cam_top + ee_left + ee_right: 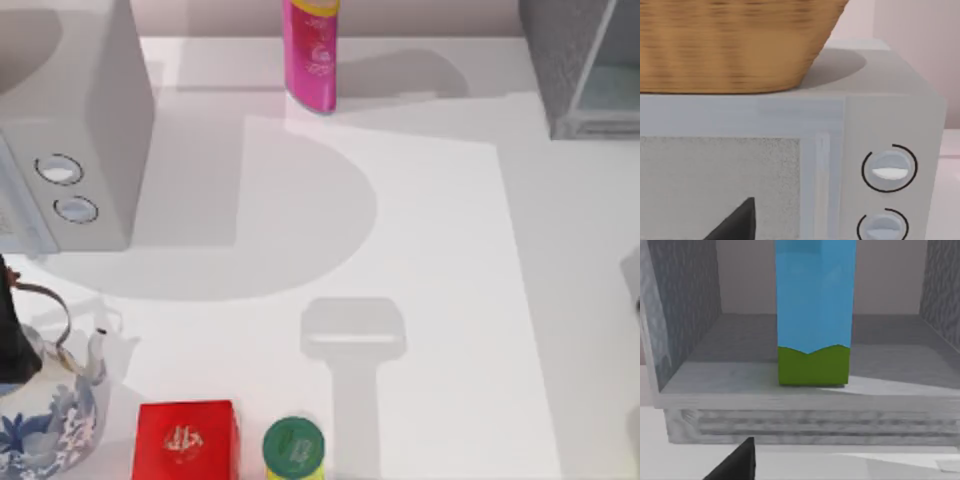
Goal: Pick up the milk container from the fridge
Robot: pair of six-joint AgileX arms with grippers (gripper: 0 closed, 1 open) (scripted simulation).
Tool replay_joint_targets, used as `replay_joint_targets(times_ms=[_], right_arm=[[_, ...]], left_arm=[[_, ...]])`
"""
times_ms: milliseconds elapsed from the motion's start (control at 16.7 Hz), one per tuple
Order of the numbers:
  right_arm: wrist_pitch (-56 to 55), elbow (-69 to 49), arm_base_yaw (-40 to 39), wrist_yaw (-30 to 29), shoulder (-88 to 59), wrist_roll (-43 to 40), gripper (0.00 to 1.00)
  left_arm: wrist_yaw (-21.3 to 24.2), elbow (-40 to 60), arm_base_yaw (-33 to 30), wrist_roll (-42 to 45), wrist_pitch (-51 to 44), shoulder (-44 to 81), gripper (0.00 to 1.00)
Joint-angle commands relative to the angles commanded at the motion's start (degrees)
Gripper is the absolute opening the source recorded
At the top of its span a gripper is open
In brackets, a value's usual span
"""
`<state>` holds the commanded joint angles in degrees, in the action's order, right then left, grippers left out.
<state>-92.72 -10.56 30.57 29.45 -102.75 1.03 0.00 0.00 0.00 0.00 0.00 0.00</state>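
Observation:
The milk container (814, 315) stands upright on the floor of the fridge (705, 390), close to the front lip, with light blue sides and a green band at its base; its top is cut off from sight. A dark part of my right gripper (735, 465) shows low in the right wrist view, short of the fridge's lip and apart from the carton. From above, the fridge (560, 70) sits at the table's far right corner. My left arm (8, 330) is parked at the left edge, its gripper (735, 222) facing the light grey box.
A light grey box with two round knobs (75, 120) fills the far left, with a wicker basket (730, 45) on top. A tall pink bottle (311, 50) stands at the back middle. A blue-and-white teapot (50, 400), a red box (185, 440) and a green can (293, 447) line the front left.

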Motion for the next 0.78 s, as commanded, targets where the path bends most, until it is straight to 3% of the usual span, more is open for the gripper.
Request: replay_joint_targets(times_ms=[360,780], right_arm=[[3.16,-4.10,1.22,-2.83,0.36,1.65,1.00],[18.94,-29.07,-5.53,-13.79,-9.28,3.77,1.00]], left_arm=[[0.00,0.00,0.00,0.00,0.00,0.00,1.00],[0.00,0.00,0.00,0.00,0.00,0.00,1.00]])
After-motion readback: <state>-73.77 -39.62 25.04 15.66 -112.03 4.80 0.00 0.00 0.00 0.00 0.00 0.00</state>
